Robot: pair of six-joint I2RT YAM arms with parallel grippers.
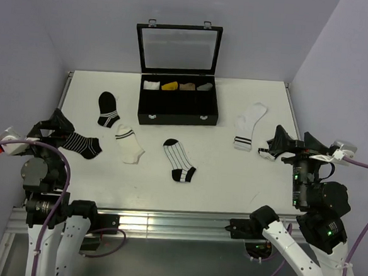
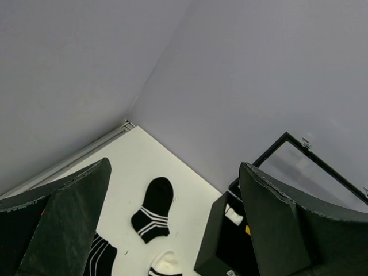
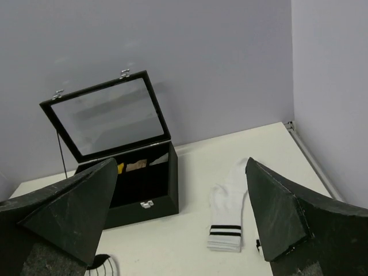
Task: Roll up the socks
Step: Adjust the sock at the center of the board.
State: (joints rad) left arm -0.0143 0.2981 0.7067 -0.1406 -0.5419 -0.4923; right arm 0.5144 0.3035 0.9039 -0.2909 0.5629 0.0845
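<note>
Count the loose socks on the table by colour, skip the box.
Black socks with white stripes: 2
White socks with black markings: 3
Cream sock: 1
Total: 6

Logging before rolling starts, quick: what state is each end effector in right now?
Left end effector: open, holding nothing.
Right end effector: open, holding nothing.
</note>
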